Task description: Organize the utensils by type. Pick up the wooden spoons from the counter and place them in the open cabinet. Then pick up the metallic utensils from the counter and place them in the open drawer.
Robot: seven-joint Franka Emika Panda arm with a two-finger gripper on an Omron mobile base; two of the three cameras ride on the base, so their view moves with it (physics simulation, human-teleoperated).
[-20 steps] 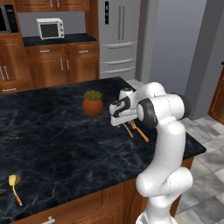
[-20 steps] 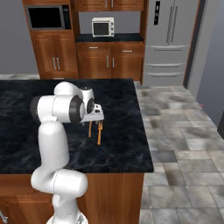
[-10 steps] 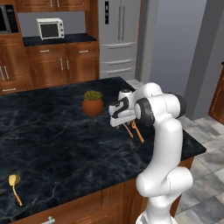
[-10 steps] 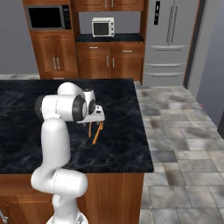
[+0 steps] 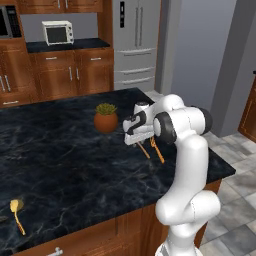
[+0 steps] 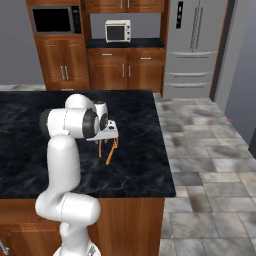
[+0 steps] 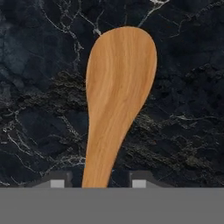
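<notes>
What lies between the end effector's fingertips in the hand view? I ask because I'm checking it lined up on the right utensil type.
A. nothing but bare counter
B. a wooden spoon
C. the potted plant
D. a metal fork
B: a wooden spoon lies on the counter, its handle running down between the two fingertips.

wooden spoon [image 7: 118, 100] — handle end cut off low in hand view; fingers [image 7: 59, 180] — contact unclear

A black marble counter [image 5: 70, 165] carries a wooden spoon [image 7: 118, 96] directly beneath the hand, an orange utensil [image 5: 158, 150] just beside it, a potted plant [image 5: 105, 118] nearby, and a yellow spoon [image 5: 16, 212] well away.
</notes>
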